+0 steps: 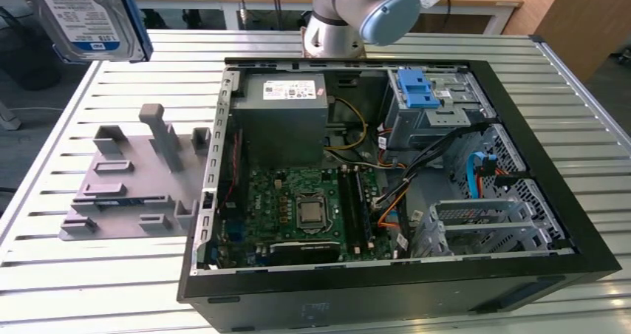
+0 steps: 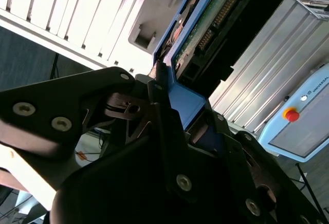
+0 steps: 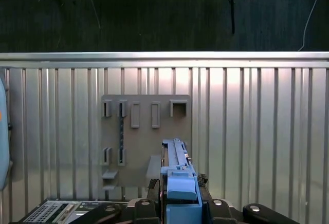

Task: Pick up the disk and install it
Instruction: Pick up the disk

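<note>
Exterior view: disk [image 1: 87, 16] hangs in the air at that view's far left, close to cam and label side out. It has a silver body w/ blue-and-white label and a blue frame along one edge, and it's well apart from the open PC case [image 1: 552, 201] on the slatted tabletop [image 1: 99, 275]. Grey fixture plate [image 1: 123, 182] lies just beside the case. Inside, a blue latch [image 1: 414, 90] sits on the drive cage [image 1: 444, 108], w/ cables and motherboard [image 1: 306, 208] nearby. First wrist view has the disk [image 3: 177, 180] edge-on, blue frame toward cam, over the fixture plate [image 3: 139, 136]. Second wrist view adds the disk's underside [image 2: 226, 13], a green circuit board w/ connector row, and the gripper [image 2: 172, 98], its black fingers [image 2: 162, 116] clamped tight on the blue frame. Box w/ red button [image 2: 298, 121] stands behind.
</note>
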You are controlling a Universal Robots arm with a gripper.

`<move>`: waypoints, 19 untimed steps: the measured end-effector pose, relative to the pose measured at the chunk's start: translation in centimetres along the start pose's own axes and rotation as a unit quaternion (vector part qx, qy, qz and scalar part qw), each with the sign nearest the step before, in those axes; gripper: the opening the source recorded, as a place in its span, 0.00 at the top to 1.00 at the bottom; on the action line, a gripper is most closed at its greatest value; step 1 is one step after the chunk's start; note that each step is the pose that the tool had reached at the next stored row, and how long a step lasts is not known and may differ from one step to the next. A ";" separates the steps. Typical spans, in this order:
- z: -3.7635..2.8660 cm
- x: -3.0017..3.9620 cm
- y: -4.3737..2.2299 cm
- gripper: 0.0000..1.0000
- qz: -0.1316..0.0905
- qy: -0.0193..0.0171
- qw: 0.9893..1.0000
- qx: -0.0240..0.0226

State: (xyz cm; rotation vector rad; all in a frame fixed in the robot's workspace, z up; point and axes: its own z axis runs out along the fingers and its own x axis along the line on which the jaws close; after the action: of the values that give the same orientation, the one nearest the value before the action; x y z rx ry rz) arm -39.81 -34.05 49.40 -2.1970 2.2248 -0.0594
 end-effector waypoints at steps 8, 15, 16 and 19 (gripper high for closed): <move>0.04 0.43 -1.07 0.64 0.000 0.000 1.000 0.000; 0.08 0.85 -2.03 0.64 0.000 0.000 1.000 -0.001; 0.09 0.93 -2.17 0.64 0.000 0.000 1.000 -0.001; 0.11 1.14 -2.57 0.64 0.000 0.000 1.000 -0.001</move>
State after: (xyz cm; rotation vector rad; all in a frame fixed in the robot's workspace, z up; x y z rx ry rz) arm -37.24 -35.22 49.40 -2.1978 2.2257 -0.0575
